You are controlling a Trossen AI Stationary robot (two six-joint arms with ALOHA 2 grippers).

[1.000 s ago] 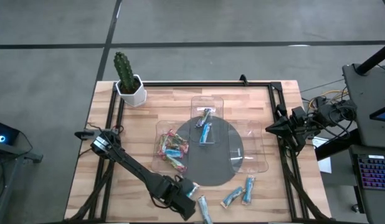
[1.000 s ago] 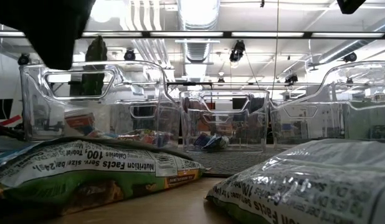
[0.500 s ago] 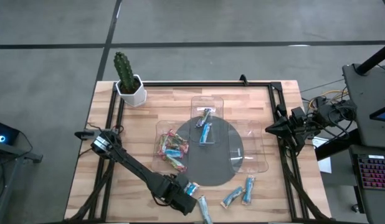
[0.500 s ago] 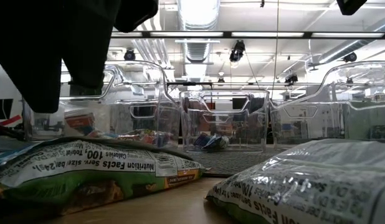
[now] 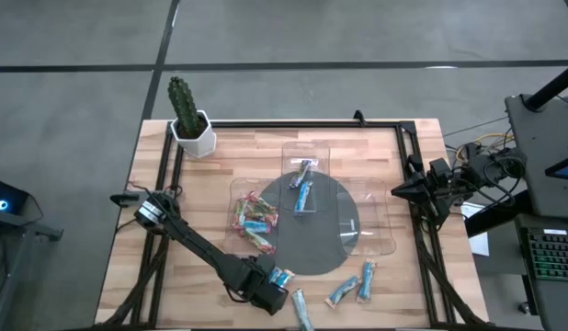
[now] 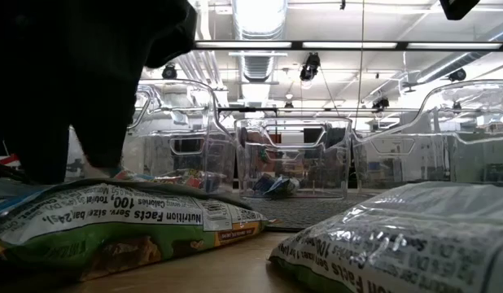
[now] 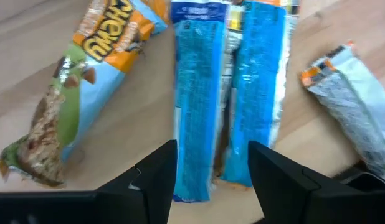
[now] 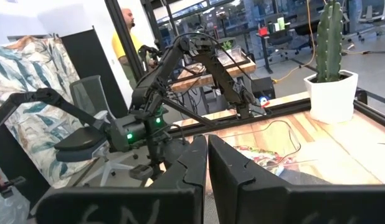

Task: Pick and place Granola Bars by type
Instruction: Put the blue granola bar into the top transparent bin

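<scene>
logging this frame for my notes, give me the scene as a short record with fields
left gripper: open, low over a blue bar at the table's near edge
right gripper: shut, parked at the table's right side
left tray: several mixed bars
middle tray: two bars
right tray: no bars seen
loose bars: near edge, on the wood
cactus: far left corner

Left gripper point(image 5: 277, 287) is shifted slightly up-table since the earlier frames, closer to the blue granola bar point(image 5: 283, 277). In the low view, more is blocked by its dark mass point(image 6: 80, 73).
</scene>
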